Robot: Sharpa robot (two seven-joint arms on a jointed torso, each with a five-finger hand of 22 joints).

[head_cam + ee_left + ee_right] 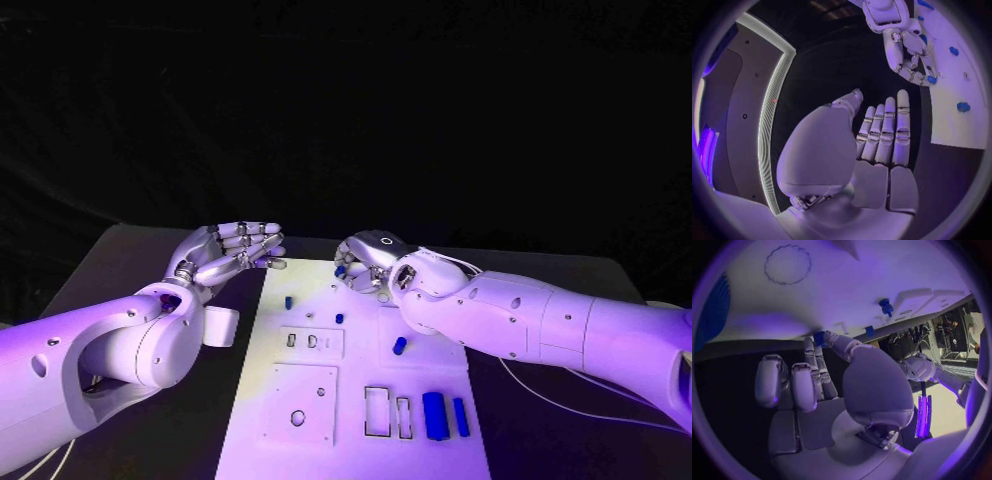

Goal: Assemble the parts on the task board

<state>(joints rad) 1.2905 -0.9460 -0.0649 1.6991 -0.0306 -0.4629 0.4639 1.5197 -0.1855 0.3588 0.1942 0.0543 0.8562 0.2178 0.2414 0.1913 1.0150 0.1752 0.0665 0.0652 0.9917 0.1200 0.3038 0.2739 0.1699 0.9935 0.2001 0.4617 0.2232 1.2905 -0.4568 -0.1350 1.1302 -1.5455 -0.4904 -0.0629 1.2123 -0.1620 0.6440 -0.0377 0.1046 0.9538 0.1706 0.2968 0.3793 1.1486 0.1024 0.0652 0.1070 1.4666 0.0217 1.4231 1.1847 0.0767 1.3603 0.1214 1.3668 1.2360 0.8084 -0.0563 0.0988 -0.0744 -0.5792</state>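
Parts for the assembly lie spread over the white task board (346,400), which sits in the middle of the black table (130,260). Near the board's close end two long blue bars (436,415) lie side by side, just beside two narrow rectangular slots (378,411). Further up, a small blue peg (400,345) lies alone on the white surface, and another small blue piece (289,301) sits towards the board's far left part. A square plate with a round hole (299,405) takes up the near left of the board.

The right hand (372,262) hangs over the far end of the board with its fingers curled downward. In the left wrist view a small blue part (931,79) sits at the tips of those fingers, and the right wrist view shows a blue part (819,338) at the fingertips, close against the board's surface. The right hand is releasing a small blue part.

The left hand (224,255) is held up just beyond the board's left edge, above the table. Its fingers (887,131) are stretched out straight and close together, with nothing in them, so it is released.
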